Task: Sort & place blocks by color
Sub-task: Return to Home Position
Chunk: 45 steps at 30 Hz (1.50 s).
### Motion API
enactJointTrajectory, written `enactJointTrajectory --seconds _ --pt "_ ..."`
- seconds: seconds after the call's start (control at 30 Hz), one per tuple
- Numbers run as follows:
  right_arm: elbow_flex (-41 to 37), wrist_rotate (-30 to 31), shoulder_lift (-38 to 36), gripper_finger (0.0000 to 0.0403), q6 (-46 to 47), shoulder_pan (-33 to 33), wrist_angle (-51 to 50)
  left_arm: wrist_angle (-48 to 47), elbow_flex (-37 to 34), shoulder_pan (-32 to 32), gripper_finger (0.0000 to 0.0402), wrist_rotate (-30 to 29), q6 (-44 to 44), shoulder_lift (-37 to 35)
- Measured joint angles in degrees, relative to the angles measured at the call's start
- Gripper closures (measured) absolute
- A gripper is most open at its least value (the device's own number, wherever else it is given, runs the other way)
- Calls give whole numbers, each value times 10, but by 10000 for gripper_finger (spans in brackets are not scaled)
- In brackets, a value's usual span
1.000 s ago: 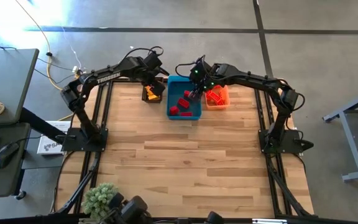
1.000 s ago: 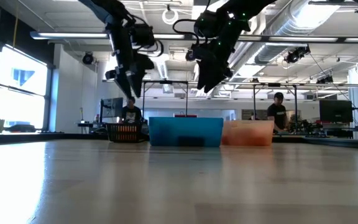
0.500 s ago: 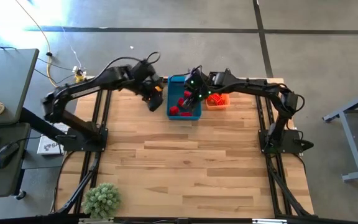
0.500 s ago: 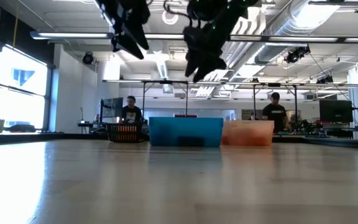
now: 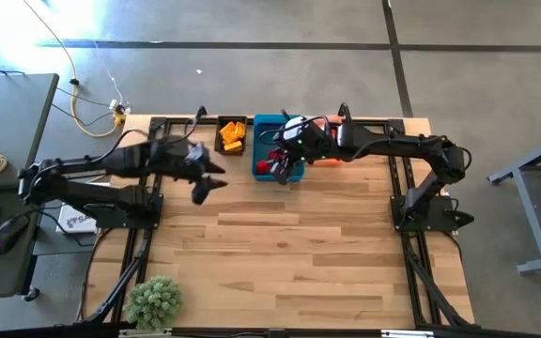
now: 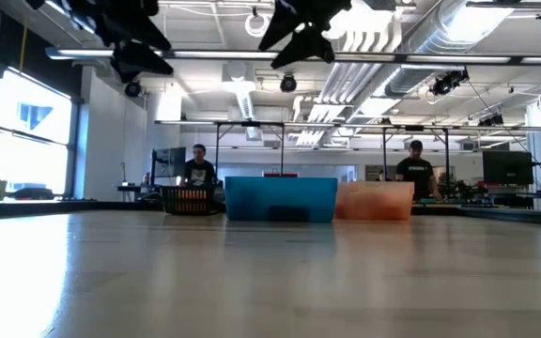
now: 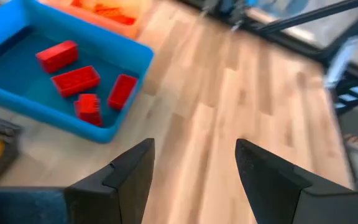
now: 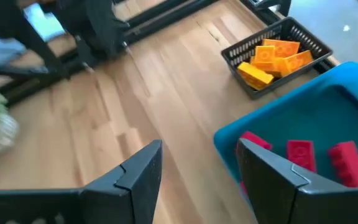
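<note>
**Desk:** Entry one, the arms?

**Operator:** I logged the left gripper (image 5: 207, 184) raised over the left part of the table (image 5: 280, 253), on the near side of the black bin (image 5: 232, 122). Its fingers (image 7: 129, 180) were spread, with nothing between them. The right gripper (image 5: 276, 163) hung above the blue bin (image 6: 280, 199). Its fingers (image 8: 269, 177) were likewise apart and empty. In the low view I saw both grippers high, well clear of the bins.

**Desk:** Entry two, the bins?

**Operator:** Three stood in a row along the far edge of the table. The black bin was on the left and the blue bin in the middle. The orange bin (image 6: 376, 200) was on the right, just beside the blue one. From above, the right arm covered most of the orange bin.

**Desk:** Entry three, the blocks?

**Operator:** I counted four red blocks (image 7: 75, 80) lying loose on the floor of the blue bin. A heap of yellow blocks (image 8: 272, 59) lay in the black bin. The orange blocks (image 7: 104, 11) lay in the orange bin, and I could not tell how many. I saw no block on the bare wood.

**Desk:** Sundries?

**Operator:** One potted plant (image 5: 153, 300) stood at the near left corner. Two people (image 6: 198, 167) were in the room beyond the table.
</note>
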Motion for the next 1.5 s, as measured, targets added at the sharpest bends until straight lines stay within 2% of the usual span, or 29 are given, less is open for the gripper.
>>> enactJointTrajectory --seconds 0.33,0.53,0.63,0.8,0.97,1.2,1.5 --pt "0 1 -7 208 98 52 42 108 -168 -73 188 -4 -44 -180" --pt "0 7 -7 208 99 82 115 126 -238 -104 188 -6 -73 -275" --pt "0 3 -10 208 99 88 114 130 -268 -114 188 -12 -74 -319" --pt "0 3 -52 208 108 88 85 151 -318 -126 188 -42 -81 -389" --pt "0 36 -112 208 57 88 72 155 -363 -126 188 -85 -87 -444" --pt "0 103 -199 208 -1 88 -26 186 -400 -126 188 -90 -113 -479" --pt "0 234 -272 208 24 104 -207 234 -420 -123 188 -100 -116 -468"
